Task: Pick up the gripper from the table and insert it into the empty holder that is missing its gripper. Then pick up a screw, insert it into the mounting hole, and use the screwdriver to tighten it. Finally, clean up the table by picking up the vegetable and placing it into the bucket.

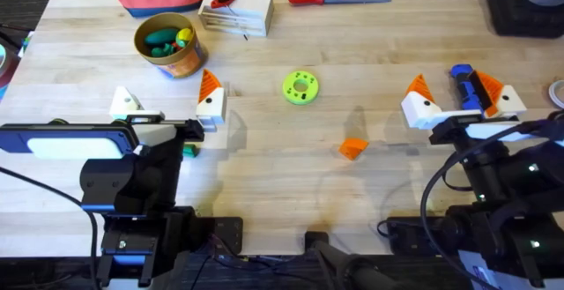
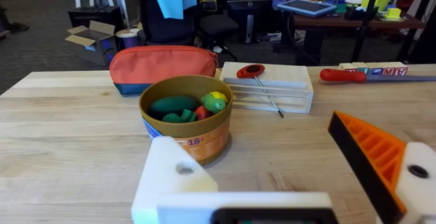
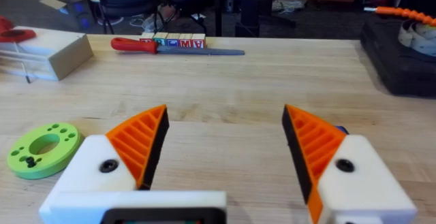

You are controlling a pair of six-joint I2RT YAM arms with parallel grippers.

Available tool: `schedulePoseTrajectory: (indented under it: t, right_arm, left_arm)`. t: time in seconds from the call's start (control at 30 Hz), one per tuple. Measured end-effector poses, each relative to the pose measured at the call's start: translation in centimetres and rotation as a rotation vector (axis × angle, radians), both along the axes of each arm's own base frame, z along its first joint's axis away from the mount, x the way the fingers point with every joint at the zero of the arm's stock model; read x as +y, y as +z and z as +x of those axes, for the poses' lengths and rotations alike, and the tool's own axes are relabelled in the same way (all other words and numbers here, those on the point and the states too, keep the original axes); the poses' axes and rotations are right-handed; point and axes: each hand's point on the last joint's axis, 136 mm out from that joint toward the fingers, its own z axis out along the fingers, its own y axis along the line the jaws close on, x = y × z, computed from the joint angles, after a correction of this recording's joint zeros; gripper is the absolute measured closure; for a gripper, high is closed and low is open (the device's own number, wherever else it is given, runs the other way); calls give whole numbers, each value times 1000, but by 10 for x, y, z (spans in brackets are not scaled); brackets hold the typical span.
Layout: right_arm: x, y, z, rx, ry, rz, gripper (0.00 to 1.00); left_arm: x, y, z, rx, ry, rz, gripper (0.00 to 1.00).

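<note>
Small orange ribbed plastic wedge lies loose on pale wooden table, between arms, nearer right; long axis too small to judge. Left gripper hovers above table, fingers spread wide: one white angular holder block bare, other tipped orange, both pointing away from bases. Right gripper likewise spread, thick blue-handled screwdriver lying on table behind its right finger, handle running away from base. Small round tan bucket holds green and yellow toy vegetables. Lime-green disc mid-table.
</note>
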Motion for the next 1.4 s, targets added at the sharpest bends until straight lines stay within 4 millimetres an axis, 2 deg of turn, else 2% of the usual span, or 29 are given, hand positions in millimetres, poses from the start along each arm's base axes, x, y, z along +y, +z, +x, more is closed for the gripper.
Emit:
schedulePoseTrajectory:
  t: [0.37, 0.53, 0.6, 0.7, 0.77, 0.87, 0.97, 1.1, 1.2, 1.4]
  right_arm:
    - [0, -2, 0, 10, -1, 0, 10]
    - [0, -3, -3, 39, -1, 0, 10]
    - [0, -4, -8, 96, -1, -1, 9]
    - [0, 0, -18, 208, -2, 3, 10]
    - [0, 14, -24, 270, -6, 17, 10]
    - [0, 39, -31, 359, -12, 41, 10]
    - [2, 61, -33, 435, -4, 58, 10]
    - [7, 85, -25, 490, 16, 72, 10]
    - [8, 93, -18, 500, 24, 75, 10]
    - [10, 87, -14, 533, 30, 82, 10]
  left_arm:
    - [2, -3, 0, 12, 10, 12, 15]
    - [14, -13, -7, 113, 81, -6, 16]
    - [21, 2, -15, 143, 128, -17, 15]
    - [31, 40, -30, 171, 189, -41, 16]
    - [38, 61, -41, 231, 237, -62, 15]
    - [47, 74, -52, 378, 300, -70, 15]
    - [49, 82, -50, 521, 325, -63, 15]
    - [42, 99, -27, 586, 290, -79, 15]
    - [32, 88, -23, 671, 237, -94, 15]
    - [23, 57, -26, 829, 242, -193, 16]
